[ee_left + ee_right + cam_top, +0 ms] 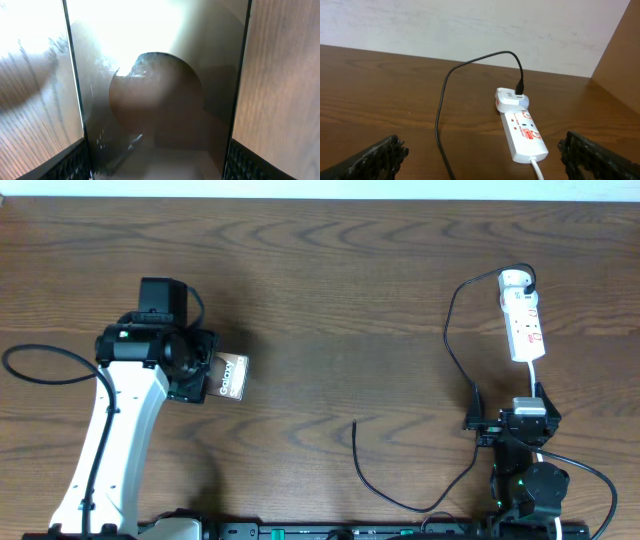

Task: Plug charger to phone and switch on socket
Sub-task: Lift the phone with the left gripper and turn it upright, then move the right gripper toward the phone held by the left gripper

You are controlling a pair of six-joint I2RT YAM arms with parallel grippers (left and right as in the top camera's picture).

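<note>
The phone [234,376], a small brown and silver slab with white lettering, sticks out to the right of my left gripper [212,375]. In the left wrist view its glossy face [160,100] fills the middle, and the fingers [75,165] press both of its long edges, so that gripper is shut on it. The charger cable [449,330] runs from a white adapter on the socket, loops down the table and ends in a free plug [355,424]. The socket [522,315] [522,132] lies just beyond my right gripper [527,408] [487,160], which is open and holds nothing.
The socket's white cord [538,169] leads back toward my right arm. A black cable of the left arm [40,370] loops over the table at the far left. A pale wall [470,25] stands behind the table's far edge.
</note>
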